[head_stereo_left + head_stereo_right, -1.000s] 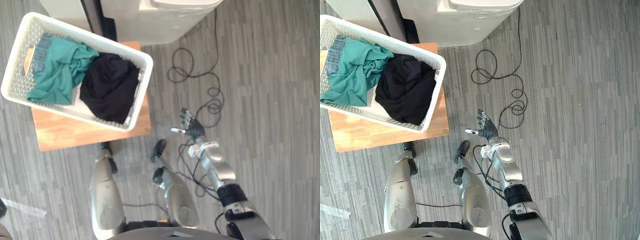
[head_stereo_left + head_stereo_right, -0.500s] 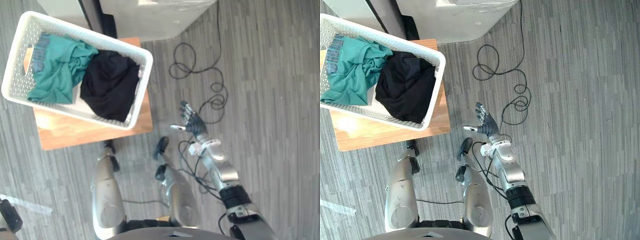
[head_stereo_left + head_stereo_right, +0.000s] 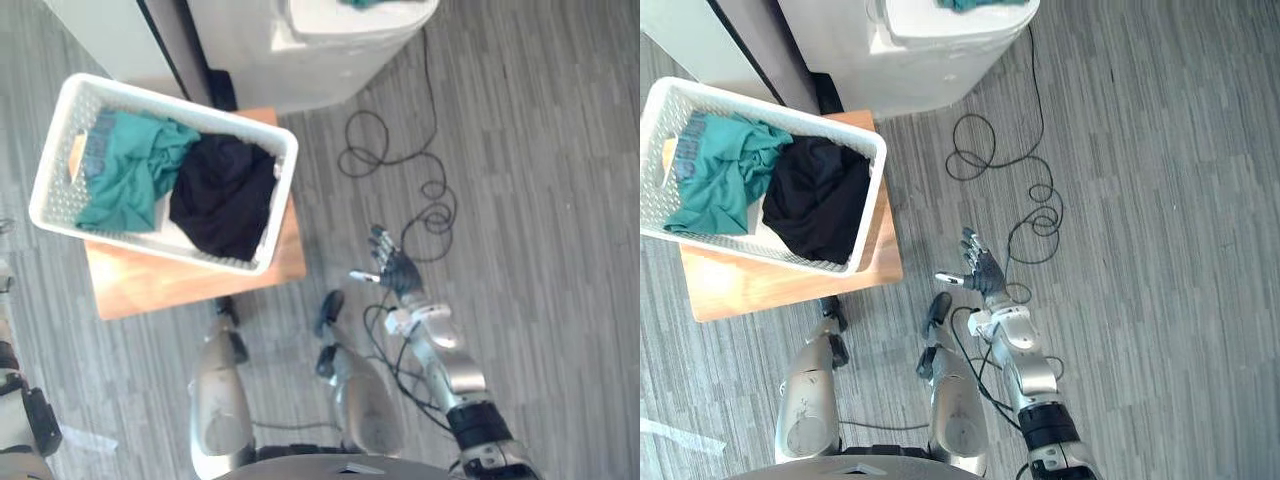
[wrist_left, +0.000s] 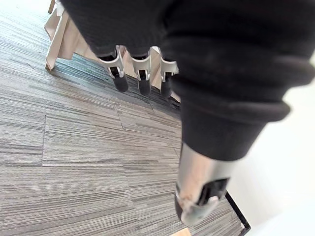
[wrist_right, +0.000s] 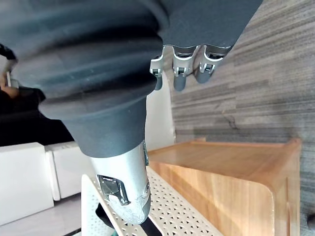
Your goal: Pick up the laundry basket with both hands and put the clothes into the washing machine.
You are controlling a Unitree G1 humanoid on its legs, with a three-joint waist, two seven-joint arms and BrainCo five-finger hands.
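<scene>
**sockdrawer:** Camera's tipped since a second ago, not the stuff. The whole picture slid, so more of the washing machine (image 3: 330,50) shows now, with a scrap of teal cloth (image 3: 975,4) on its top. The basket hasn't budged off the table, and the right hand has barely drifted.

**lintroller:** ok, so which way is the basket from the hands?

**sockdrawer:** The laundry basket (image 3: 52,170) sits on the wooden table (image 3: 190,285), right by the machine, ahead of the robot and off to its left. Its long axis runs roughly left to right across the robot's front, a bit skewed, so the short ends point out to either side. The right hand (image 3: 393,268) hangs over bare floor (image 3: 540,200) off the basket's right end, well apart from it. Its fingers (image 5: 179,69) are loose and spread, holding nothing. The left hand (image 4: 142,81) looks relaxed and empty too, with just floor past it. I can't place it against the basket from its wrist view. My guess is both still have to travel to those short ends before any lift.

**lintroller:** and the headcount?

**sockdrawer:** One machine, one table, one basket. Two garments in it, a green one (image 3: 130,180) on the left and a black one (image 3: 222,195) on the right. Two hands, zero grabs so far lol.
</scene>
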